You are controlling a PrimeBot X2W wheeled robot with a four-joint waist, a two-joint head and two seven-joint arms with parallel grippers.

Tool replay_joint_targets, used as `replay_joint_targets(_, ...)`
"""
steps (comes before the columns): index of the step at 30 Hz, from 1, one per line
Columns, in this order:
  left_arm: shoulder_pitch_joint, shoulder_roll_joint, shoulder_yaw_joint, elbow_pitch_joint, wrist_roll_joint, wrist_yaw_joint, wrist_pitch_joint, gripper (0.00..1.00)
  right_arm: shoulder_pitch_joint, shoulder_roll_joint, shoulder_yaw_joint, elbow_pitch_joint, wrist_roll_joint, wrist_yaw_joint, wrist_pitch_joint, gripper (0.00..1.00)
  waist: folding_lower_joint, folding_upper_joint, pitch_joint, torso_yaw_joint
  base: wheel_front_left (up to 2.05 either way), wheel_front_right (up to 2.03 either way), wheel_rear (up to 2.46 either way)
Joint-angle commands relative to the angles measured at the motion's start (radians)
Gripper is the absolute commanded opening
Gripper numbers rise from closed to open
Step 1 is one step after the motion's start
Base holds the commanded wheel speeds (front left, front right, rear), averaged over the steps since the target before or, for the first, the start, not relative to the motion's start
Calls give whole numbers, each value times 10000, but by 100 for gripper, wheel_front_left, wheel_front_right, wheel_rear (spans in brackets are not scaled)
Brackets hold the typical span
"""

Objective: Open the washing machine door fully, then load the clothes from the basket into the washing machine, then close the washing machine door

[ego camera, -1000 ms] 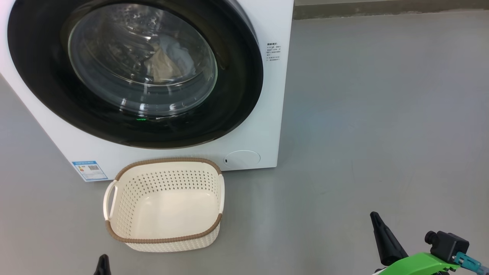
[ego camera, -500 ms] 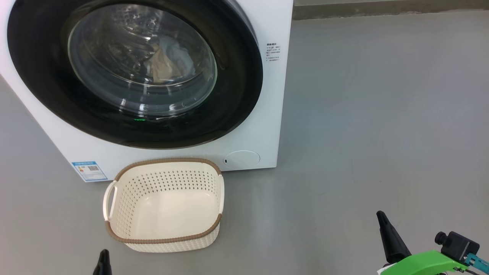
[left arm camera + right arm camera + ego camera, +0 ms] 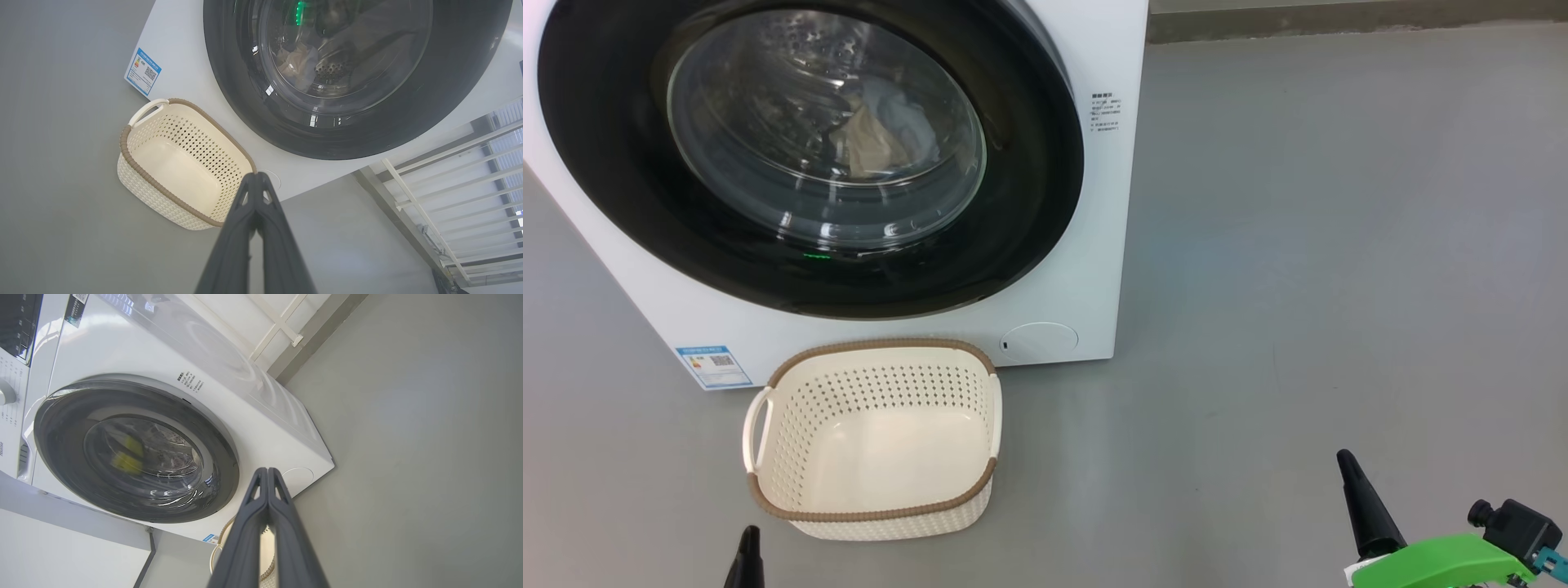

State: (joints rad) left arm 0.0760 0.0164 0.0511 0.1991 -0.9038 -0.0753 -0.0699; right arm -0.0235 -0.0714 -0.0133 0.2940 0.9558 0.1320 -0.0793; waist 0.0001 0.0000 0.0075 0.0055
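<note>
The white washing machine [image 3: 1086, 245] stands on the floor with its round black-rimmed door [image 3: 1029, 204] shut flat against the front. Through the glass I see clothes [image 3: 882, 135], cream-beige and pale blue, lying in the drum. The cream basket [image 3: 874, 437] with its brown rim sits empty on the floor just before the machine. My left gripper [image 3: 747, 543] pokes up at the bottom edge, below the basket, shut on nothing. My right gripper [image 3: 1349, 467] is at the lower right, far from the machine, fingers pressed together and empty. Both wrist views show the door [image 3: 449, 81] [image 3: 61, 457] closed.
Bare grey floor [image 3: 1339, 245] spreads to the right of the machine. A white railing [image 3: 449, 171] and a wall base run behind it. A small blue label [image 3: 712, 365] marks the machine's lower left corner, a round filter cap [image 3: 1039, 338] its lower right.
My right gripper has drifted to the right in the head view. The left fingertip has shifted a little to the right. Machine and basket have not moved.
</note>
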Motion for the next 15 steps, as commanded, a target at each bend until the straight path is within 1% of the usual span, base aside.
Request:
replay_joint_targets(1,-520,181,235,-166,-273,-71,60,0,-494,-65,47,-307,309,-7,67,0,-1,0,-1,-1,0,0,0)
replay_joint_targets(15,-826,217,326,-20,-1843,-183,470,0,-573,-18,-174,-351,1769,-8,479,0,-1,0,-11,-14,0,0,0)
